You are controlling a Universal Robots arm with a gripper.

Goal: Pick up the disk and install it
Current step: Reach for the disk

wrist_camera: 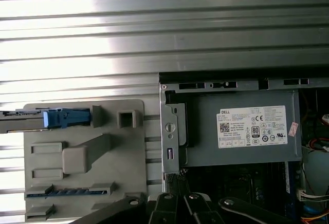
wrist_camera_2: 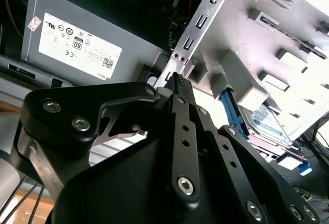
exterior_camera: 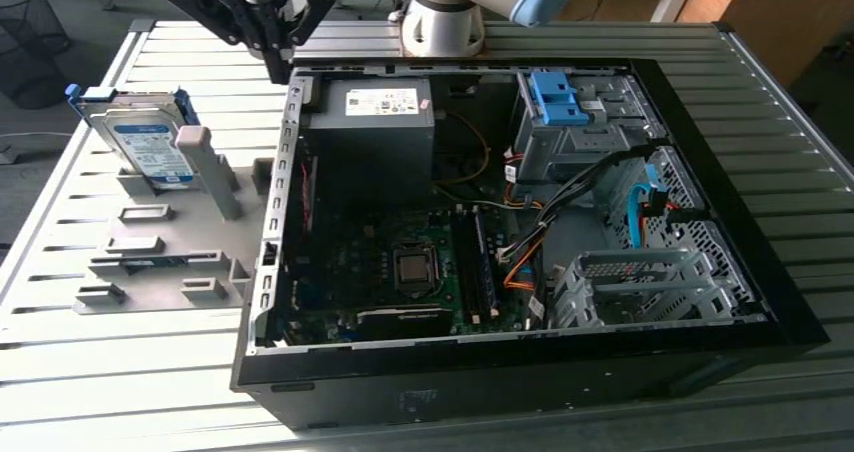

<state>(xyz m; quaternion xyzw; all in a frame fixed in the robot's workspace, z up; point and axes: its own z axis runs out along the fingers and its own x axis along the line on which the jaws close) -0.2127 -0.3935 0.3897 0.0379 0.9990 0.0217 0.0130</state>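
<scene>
Disk [exterior_camera: 140,140] upright in grey rack [exterior_camera: 150,247], power supply [exterior_camera: 374,137] inside open case [exterior_camera: 507,374]

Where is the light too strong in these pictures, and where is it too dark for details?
First wrist view: strong glare washes the ribbed table to white bands. Second wrist view: the grey holder plate is overexposed, while the claw in front is a dark mass. Exterior view: even light, but the inside of the computer case lies in shadow.
</scene>
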